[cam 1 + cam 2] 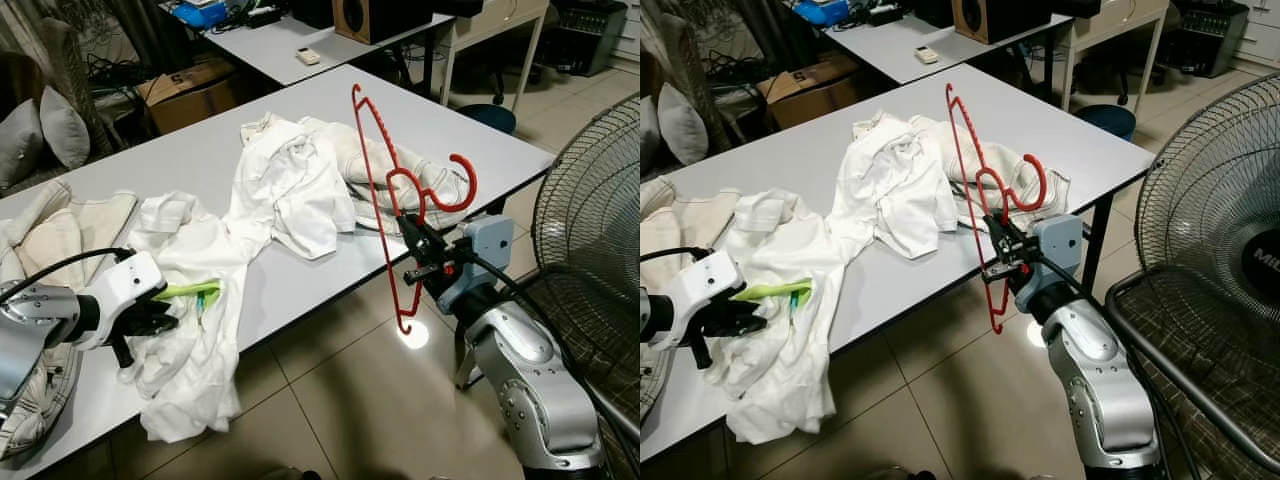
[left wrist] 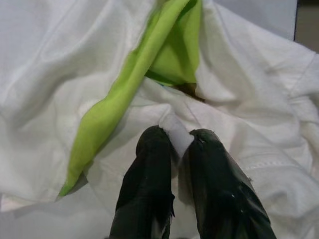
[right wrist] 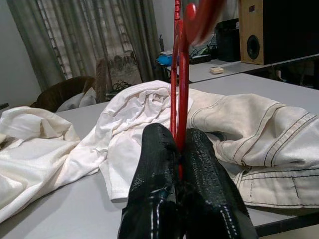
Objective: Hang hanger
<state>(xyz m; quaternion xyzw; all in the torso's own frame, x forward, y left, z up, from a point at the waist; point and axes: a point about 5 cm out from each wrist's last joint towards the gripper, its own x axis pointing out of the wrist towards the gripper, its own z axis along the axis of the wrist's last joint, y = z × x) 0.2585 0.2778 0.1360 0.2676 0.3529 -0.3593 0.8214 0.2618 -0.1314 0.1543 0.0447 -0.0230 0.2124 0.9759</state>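
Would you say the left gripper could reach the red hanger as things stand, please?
Probably not: the left gripper is shut on the white garment at the table's near-left edge, while the right gripper holds the red hanger off the far-right side.

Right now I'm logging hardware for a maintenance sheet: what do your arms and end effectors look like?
Both arms are rounded silver metal. The left end effector has a white housing, two long black fingers and a black cable looping back from it. The right end effector has a pale blue-grey housing with red accents, black fingers and a black cable.

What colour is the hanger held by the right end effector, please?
Red; the hanger shows best in the left eye view, clamped in the right end effector.
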